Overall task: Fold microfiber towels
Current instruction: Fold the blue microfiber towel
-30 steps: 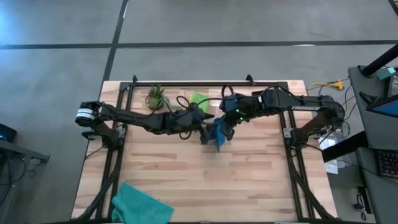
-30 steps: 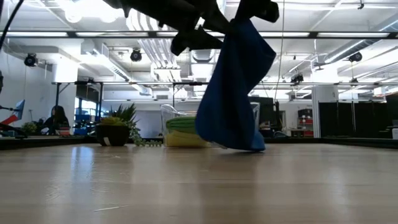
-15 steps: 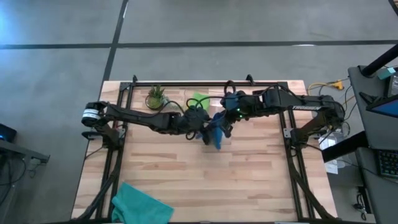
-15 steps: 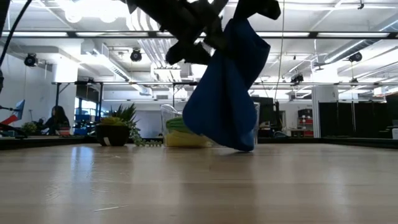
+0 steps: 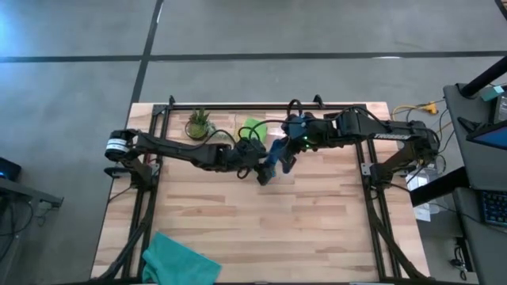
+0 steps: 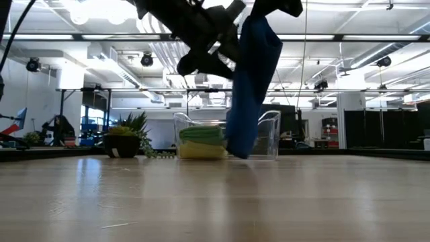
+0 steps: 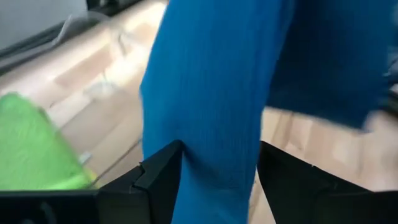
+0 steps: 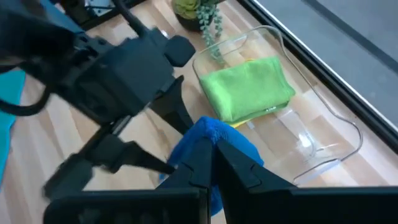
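Both arms are meeting above the middle of the far half of the tabletop [image 5: 261, 222]. The right pincer [image 8: 210, 163] is pressing its fingers together on the top of the blue towel [image 6: 250, 81], which is hanging straight down from it as a narrow drape, its lower end sitting close to the wood. The left pincer [image 7: 217, 168] is standing just beside the right one, a little lower, with its 2 fingers [image 7: 158, 171] spread apart on either side of the hanging blue cloth; whether they are touching it cannot be told.

Just beyond the pincers, a clear plastic bin [image 8: 323, 134] is holding the lime green towel [image 8: 249, 87], folded and lying on top of the yellow towel [image 6: 198, 149], of which only an edge is showing. A small potted plant [image 5: 199, 123] is standing beyond the left pincer, beside the bin. The teal towel [image 5: 179, 261] is lying crumpled well apart from both pincers, at the near edge of the tabletop on the left arm's side.
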`<state>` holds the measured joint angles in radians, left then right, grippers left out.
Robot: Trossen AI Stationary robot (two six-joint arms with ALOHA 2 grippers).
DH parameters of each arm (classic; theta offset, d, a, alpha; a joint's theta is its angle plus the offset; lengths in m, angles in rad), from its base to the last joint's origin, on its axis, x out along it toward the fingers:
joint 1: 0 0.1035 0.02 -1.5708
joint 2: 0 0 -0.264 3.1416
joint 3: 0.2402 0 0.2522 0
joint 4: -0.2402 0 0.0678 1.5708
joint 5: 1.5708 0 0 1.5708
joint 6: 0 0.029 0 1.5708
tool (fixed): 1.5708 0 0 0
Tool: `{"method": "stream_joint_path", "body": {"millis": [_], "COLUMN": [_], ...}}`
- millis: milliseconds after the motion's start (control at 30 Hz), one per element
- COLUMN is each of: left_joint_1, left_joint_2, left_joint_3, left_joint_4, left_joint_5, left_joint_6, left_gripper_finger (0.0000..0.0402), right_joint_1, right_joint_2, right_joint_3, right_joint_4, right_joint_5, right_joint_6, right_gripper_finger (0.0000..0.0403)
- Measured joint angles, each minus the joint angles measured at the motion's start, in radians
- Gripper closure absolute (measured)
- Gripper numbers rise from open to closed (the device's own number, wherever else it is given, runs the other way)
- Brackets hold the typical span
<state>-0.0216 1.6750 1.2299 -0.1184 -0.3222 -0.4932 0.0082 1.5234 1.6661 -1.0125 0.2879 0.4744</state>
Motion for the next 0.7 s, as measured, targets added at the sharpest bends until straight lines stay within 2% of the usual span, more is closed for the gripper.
{"method": "stream_joint_path", "body": {"millis": [233, 433, 700], "left_joint_1": [0.000, 0.000, 0.001], "left_joint_2": [-0.024, -0.021, -0.020], "left_joint_3": [0.027, 0.049, 0.041], "left_joint_4": [0.143, 0.145, 0.114], "left_joint_5": [-0.005, -0.038, -0.138], "left_joint_6": [-0.014, -0.027, -0.078], "left_gripper_finger": [0.0213, 0.0213, 0.0213], "right_joint_1": [0.008, 0.020, 0.041], "right_joint_2": [0.000, 0.032, 0.047], "right_joint_3": [0.000, 0.000, -0.002], "right_joint_4": [0.000, -0.003, -0.062], "right_joint_5": [0.059, 0.081, 0.079], "right_joint_6": [0.061, 0.076, 0.063], "right_gripper_finger": [0.0394, 0.0394, 0.0394]}}
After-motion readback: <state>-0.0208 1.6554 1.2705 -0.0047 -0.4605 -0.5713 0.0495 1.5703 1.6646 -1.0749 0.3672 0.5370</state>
